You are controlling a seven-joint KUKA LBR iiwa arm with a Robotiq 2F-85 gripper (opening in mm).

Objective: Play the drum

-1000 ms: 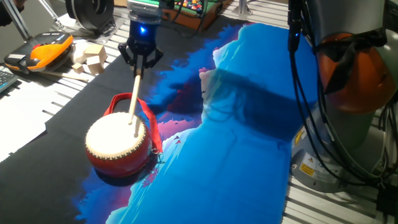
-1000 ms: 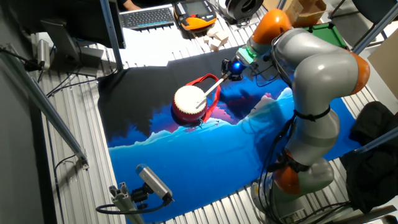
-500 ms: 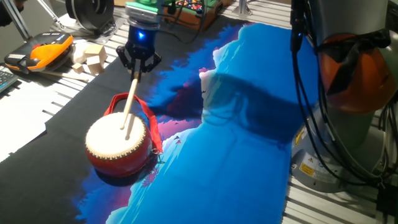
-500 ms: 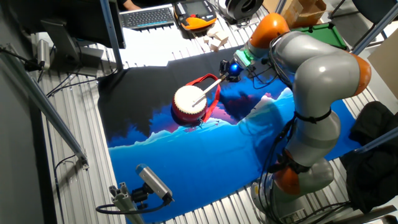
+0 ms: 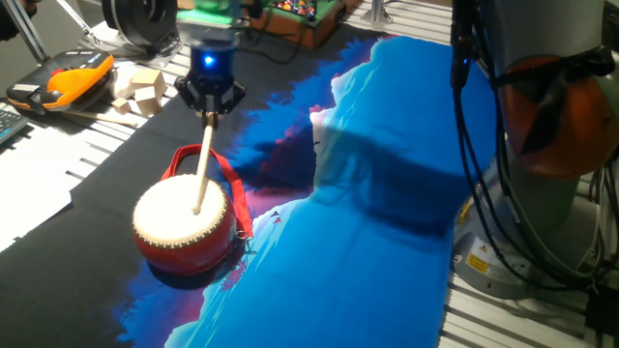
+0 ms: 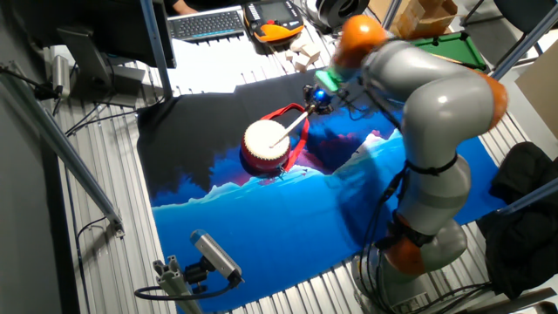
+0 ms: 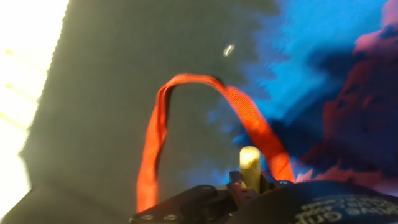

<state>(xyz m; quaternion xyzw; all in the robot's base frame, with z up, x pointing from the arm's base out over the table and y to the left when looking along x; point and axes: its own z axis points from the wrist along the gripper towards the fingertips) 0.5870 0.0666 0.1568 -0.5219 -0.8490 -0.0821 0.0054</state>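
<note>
Wooden stick [image 5: 202, 166] pinched in gripper [image 5: 211, 104], tip over drum [image 5: 184, 224]; hand view shows strap and stick's end.

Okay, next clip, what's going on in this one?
The robot arm's claw is shut on a thin wooden stick and is using it as a beater on the small red drum. The stick slants down from the claw, with its tip over the cream drum head; whether it touches the skin cannot be told. The drum sits on the dark part of a black and blue cloth, its red strap looped behind it.
</note>
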